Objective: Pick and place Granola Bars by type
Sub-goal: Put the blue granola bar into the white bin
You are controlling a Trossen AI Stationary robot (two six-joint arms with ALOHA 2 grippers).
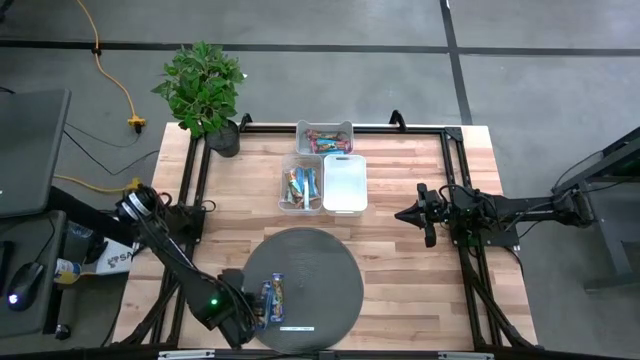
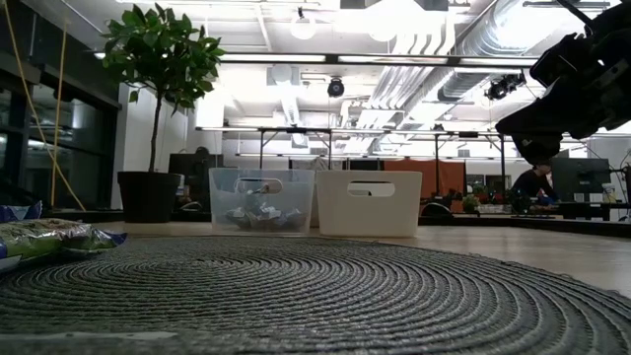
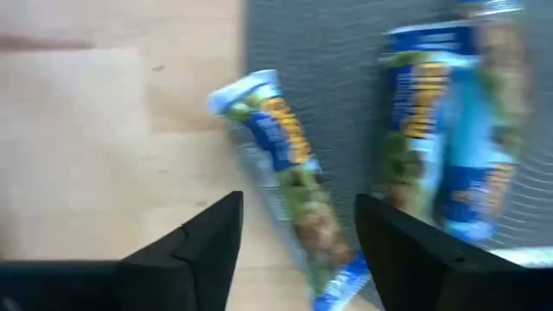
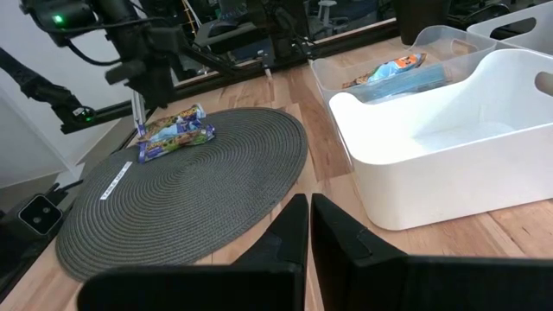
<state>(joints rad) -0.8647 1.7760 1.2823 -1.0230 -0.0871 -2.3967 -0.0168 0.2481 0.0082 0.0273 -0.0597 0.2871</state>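
Three blue-wrapped granola bars lie at the near left of the round grey mat (image 1: 310, 270). In the left wrist view one bar (image 3: 289, 186) lies slanted at the mat's edge and the other (image 3: 454, 130) two lie on the mat beside it. They also show in the high view (image 1: 274, 298) and the right wrist view (image 4: 173, 134). My left gripper (image 3: 298, 246) is open above the slanted bar, one finger on either side of it, touching nothing that I can see. My right gripper (image 4: 308, 238) is shut and empty, over the table's right part (image 1: 405, 213).
At the far middle stand a clear bin with blue bars (image 1: 301, 186), a white bin (image 1: 345, 183) and a clear bin with red-pink bars (image 1: 325, 137). A potted plant (image 1: 205, 90) stands at the far left. A thin white label strip (image 1: 295, 327) lies on the mat's near edge.
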